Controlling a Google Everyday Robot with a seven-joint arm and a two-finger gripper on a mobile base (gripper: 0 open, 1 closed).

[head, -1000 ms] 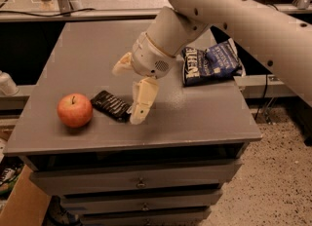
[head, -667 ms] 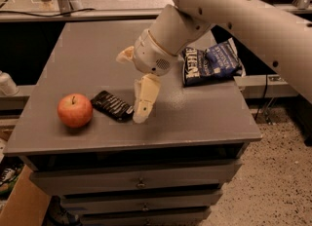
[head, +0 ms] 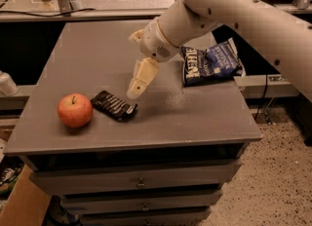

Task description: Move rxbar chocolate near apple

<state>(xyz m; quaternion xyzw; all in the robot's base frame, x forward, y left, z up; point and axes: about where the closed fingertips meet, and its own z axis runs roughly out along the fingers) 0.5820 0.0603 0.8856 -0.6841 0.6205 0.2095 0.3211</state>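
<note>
The rxbar chocolate, a flat black glossy bar, lies on the grey table just right of the red apple, a small gap between them. My gripper hangs above the table, up and to the right of the bar, and does not touch it. Its two cream fingers are spread wide apart, one pointing down toward the bar, the other up at the back. Nothing is held.
A crinkled blue chip bag lies at the table's right back part, behind my arm. The table has drawers below its front edge. A cardboard box stands on the floor at the lower left.
My gripper has moved toward the back of the table, away from the bar. The bar and the apple have stayed where they were.
</note>
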